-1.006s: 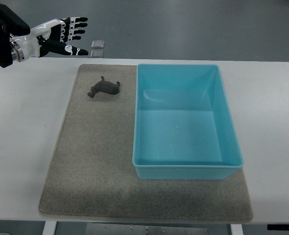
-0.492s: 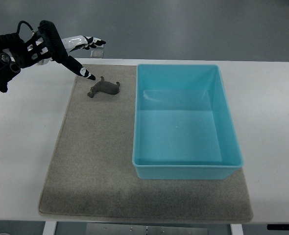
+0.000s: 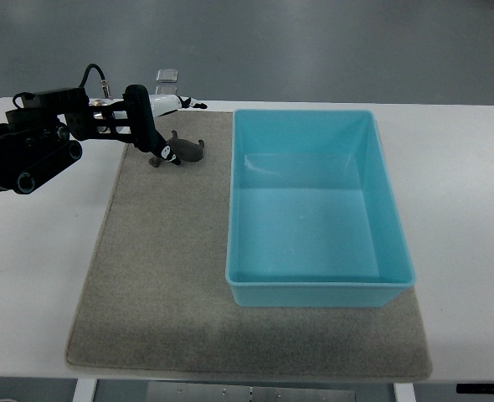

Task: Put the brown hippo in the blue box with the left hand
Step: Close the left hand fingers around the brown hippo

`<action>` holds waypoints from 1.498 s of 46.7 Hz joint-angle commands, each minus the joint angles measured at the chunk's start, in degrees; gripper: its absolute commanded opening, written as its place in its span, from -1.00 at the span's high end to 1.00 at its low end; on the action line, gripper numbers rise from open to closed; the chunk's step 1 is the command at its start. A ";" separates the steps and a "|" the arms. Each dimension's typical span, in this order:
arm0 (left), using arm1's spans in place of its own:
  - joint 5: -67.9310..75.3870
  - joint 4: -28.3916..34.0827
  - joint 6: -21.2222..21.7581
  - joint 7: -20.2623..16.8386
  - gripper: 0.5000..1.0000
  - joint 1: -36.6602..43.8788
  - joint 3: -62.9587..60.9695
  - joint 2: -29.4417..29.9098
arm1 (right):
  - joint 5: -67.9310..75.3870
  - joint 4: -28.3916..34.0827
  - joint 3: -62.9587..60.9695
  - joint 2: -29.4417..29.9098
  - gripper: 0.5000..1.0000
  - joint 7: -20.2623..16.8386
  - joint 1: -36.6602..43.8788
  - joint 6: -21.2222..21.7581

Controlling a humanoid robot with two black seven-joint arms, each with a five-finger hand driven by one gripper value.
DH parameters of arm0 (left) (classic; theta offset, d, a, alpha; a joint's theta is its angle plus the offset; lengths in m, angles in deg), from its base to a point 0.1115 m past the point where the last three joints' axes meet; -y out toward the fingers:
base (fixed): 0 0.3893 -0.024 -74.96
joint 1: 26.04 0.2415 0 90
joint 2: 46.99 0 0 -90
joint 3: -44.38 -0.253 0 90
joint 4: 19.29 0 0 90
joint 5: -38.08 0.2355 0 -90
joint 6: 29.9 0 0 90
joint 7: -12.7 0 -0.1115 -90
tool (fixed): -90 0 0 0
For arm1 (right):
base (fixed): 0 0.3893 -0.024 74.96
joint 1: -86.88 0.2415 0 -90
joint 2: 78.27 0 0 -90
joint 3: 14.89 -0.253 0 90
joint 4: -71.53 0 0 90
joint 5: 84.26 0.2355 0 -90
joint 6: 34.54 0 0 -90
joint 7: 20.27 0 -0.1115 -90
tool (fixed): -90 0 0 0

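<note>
The brown hippo point(image 3: 189, 151) lies on its side at the far left corner of the grey mat point(image 3: 159, 276), just left of the blue box point(image 3: 314, 293). My left hand point(image 3: 182, 130) has come in low from the left and hovers right at the hippo. Its dark thumb point(image 3: 167, 152) covers the hippo's head end, while the white fingers point(image 3: 180, 102) reach past it towards the table's far edge. The hand is open and holds nothing. The blue box stands empty on the right half of the mat. The right arm is out of the picture.
The mat lies on a white table point(image 3: 38, 268). A small clear item point(image 3: 168, 76) sits beyond the table's far edge, behind the hand. The left forearm point(image 3: 29, 151), with its black housing and cable, hangs over the table's far left part.
The left hand has dropped and moved right, from above the mat's far left corner down onto the hippo; its thumb now overlaps the head end. Hippo and box have not moved.
</note>
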 commanded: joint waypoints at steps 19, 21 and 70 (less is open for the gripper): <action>4.59 2.34 0.02 0.81 -0.73 0.10 -0.09 -2.17 | 0.07 0.00 0.00 0.00 -0.74 0.00 -0.01 0.00; 4.68 2.60 0.02 0.81 -0.56 0.10 -0.09 -2.17 | 0.07 0.00 0.00 0.00 -0.74 0.00 -0.01 0.00; 6.00 1.38 -0.07 0.73 1.00 -1.05 0.70 0.46 | -0.01 0.00 0.00 0.00 -0.74 0.00 -0.01 0.00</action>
